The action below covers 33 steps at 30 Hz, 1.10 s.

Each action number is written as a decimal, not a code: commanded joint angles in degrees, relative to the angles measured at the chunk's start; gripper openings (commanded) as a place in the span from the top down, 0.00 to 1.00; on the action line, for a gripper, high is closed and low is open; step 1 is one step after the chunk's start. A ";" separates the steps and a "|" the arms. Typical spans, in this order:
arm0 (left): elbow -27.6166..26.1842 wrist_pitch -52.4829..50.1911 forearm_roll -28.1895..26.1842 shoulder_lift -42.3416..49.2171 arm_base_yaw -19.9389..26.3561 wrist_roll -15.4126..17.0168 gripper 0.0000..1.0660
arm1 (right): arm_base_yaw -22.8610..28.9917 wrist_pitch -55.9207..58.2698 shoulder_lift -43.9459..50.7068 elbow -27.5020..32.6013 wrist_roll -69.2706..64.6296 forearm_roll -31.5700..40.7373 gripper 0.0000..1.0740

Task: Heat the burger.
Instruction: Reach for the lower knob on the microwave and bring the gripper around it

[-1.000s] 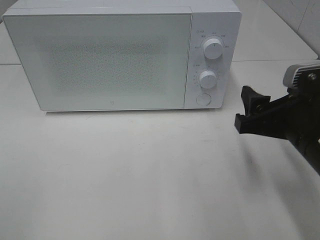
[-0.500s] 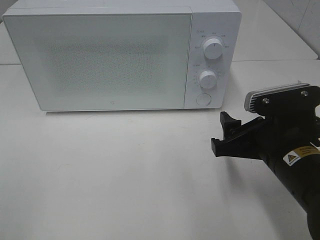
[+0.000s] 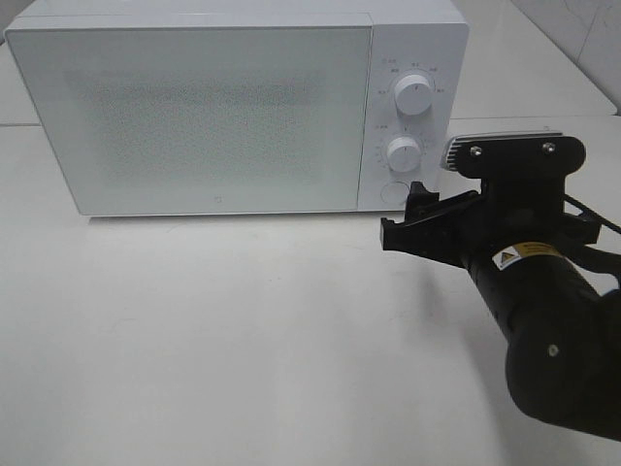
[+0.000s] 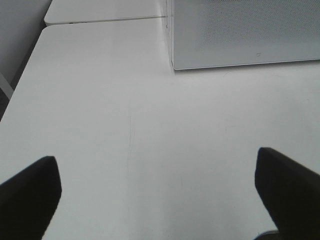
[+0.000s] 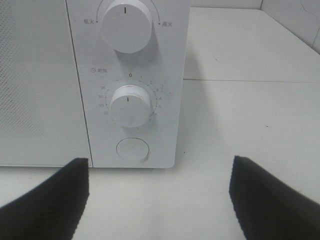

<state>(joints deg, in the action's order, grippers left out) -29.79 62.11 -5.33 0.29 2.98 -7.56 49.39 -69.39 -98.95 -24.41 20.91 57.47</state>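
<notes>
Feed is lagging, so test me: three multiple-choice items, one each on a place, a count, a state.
1. Where is the right gripper? A. before the control panel B. on top of the microwave C. behind the microwave
2. How many knobs are on the control panel? A. one B. two C. four
3. The door is: A. wide open B. shut C. taken off
Answers: 1 A, its jaws stand by the round button; 2 B, one knob sits above the other; 3 B, it lies flush with the front.
</notes>
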 commanded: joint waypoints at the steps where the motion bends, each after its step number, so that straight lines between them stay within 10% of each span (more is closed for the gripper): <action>1: 0.17 -0.74 -0.17 0.97 0.11 0.40 0.08 | -1.49 -9.28 -2.18 -2.46 -0.40 -0.52 0.30; 33: 0.17 -0.74 -0.17 0.97 0.11 0.34 0.08 | -9.45 -9.63 -19.88 -24.69 0.74 -1.89 0.30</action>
<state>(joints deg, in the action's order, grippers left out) -29.79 62.11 -5.33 0.29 2.98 -7.56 39.99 -69.33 -118.77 -48.47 20.91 55.69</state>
